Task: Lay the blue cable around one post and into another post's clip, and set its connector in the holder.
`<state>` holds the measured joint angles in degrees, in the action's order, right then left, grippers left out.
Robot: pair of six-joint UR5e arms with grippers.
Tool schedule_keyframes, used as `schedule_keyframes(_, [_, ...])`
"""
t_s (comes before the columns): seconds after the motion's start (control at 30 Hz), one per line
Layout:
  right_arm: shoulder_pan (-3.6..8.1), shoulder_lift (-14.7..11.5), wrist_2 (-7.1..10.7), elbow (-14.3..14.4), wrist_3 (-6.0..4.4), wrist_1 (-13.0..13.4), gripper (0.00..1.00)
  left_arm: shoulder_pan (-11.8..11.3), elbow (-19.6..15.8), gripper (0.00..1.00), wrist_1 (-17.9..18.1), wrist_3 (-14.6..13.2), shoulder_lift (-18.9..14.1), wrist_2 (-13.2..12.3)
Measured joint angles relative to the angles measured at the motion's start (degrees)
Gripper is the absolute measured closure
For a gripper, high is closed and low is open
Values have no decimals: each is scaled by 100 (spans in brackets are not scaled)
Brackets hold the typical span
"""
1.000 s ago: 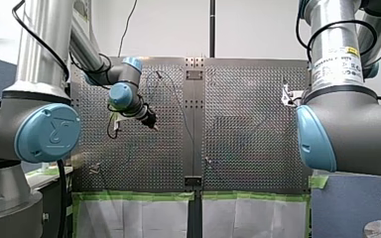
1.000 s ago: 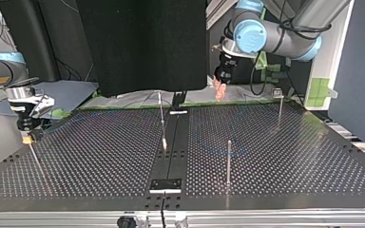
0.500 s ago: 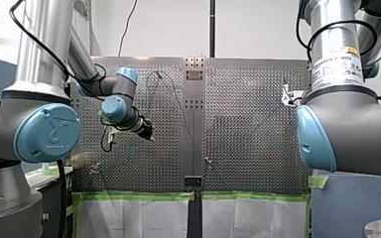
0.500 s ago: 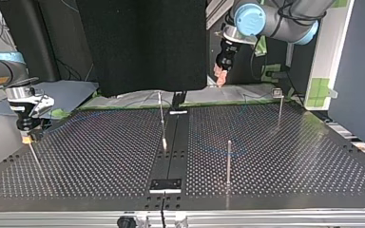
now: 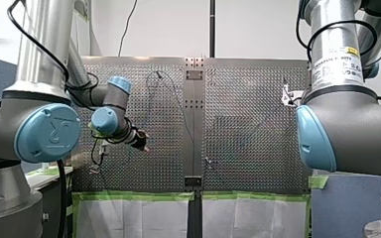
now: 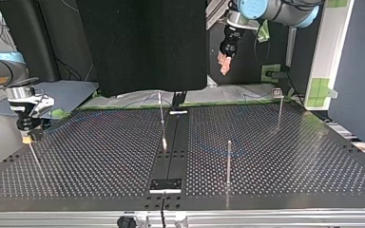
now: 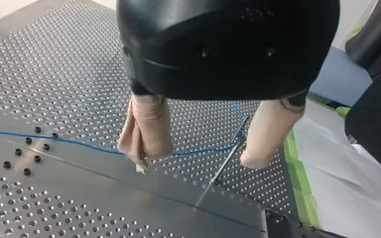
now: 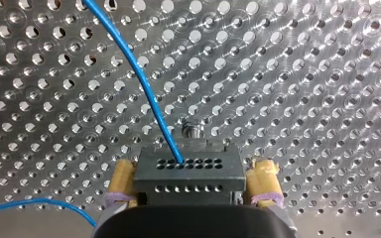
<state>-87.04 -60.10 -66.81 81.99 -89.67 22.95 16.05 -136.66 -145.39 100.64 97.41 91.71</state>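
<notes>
Cable [image 8: 149, 94] is being held by its connector [image 8: 187, 171], which is being pinched between the yellow pads [image 8: 120, 176] of the right gripper [image 8: 191, 184]. Farther along, the cable is lying on the table [image 7: 54, 59] beneath the left gripper [image 7: 197, 158], whose fingers are being held apart, gripping nothing, well above it.

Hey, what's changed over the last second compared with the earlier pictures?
My left gripper lifted higher in the top view, pulling back from the table; it is open and empty. Nothing was grabbed or let go. My right gripper stayed put, shut on the connector. The blue cable and the posts did not move.
</notes>
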Motion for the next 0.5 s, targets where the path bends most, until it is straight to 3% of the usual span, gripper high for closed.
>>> schedule_keyframes(0.5, [14,-1,0,2,-4,-6,0,-19,-821,0,817,8,0,1])
